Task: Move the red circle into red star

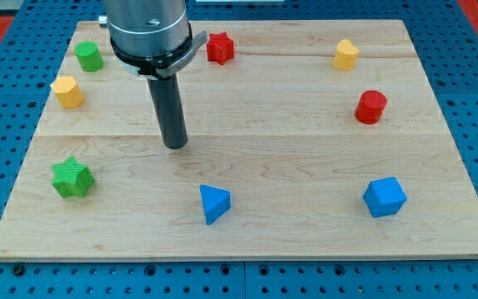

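My tip (175, 144) rests on bare wood left of the board's (264, 174) centre, touching no block; there is no claw, only a rod; the red circle (371, 107) sits at three o'clock from it, well apart; the red star (219, 47) lies at one o'clock, near the top edge.

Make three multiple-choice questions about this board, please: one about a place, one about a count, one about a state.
1. Where is the red star?
A. the view's top
B. the view's bottom
C. the view's right edge

2. How many blue blocks are there?
A. one
B. two
C. three

3. Is my tip touching the red circle?
A. yes
B. no, far apart
C. it lies under it

Answers: 1 A, it sits near the top edge. 2 B, a blue triangle and a blue cube. 3 B, bare wood separates them.
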Tool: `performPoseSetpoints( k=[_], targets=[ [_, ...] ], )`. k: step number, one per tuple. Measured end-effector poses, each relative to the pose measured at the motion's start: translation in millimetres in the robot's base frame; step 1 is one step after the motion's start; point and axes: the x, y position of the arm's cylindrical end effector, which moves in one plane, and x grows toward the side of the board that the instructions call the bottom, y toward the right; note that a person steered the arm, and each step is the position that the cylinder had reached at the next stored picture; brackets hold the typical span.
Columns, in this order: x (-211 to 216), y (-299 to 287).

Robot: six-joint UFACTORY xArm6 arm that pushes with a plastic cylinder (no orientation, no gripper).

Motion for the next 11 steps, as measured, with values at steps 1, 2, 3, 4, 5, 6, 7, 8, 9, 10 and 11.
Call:
performPoseSetpoints(
  k=[1,2,3,4,5,6,7,8,9,10,11],
  targets=[
    [0.4,84.5],
    [20.9,173.0],
    [11.2,269.2],
    [-30.8,305.7],
    [-56.5,238.0],
    [-94.1,221.8],
    [-109.6,236.6],
    [-116.5,257.2],
    [-132.7,275.4],
    [-145.5,238.5],
    [-154.4,175.8]
  ],
)
